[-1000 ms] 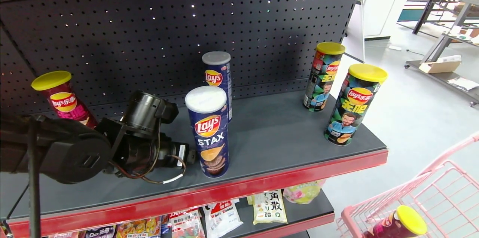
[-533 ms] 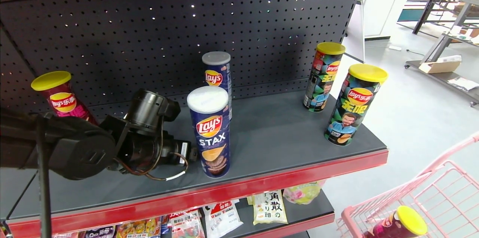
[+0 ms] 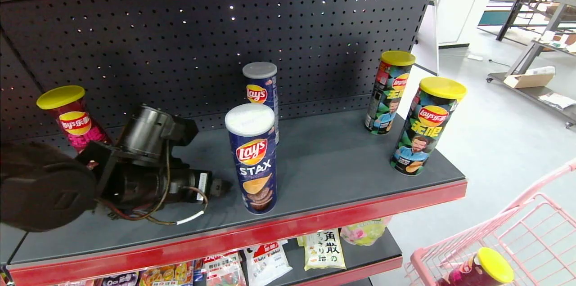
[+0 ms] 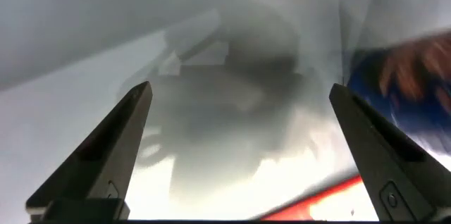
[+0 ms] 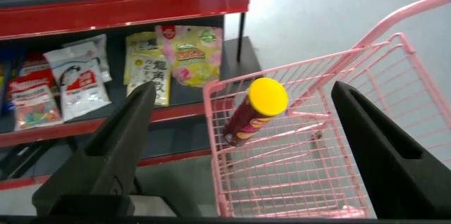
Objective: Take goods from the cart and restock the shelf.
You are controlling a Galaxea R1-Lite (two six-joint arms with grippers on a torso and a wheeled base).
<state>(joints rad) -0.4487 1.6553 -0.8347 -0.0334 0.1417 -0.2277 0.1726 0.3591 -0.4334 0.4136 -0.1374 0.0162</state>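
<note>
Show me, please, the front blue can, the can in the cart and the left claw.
Front blue can (image 3: 253, 160), head view, label.
Cart can (image 5: 245, 121), right wrist view, body.
Left claw (image 4: 240, 89), left wrist view, between fingertips.

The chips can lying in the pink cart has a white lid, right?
Not quite. The can in the pink cart has a yellow lid, not a white one. The right wrist view shows it plainly.
</note>
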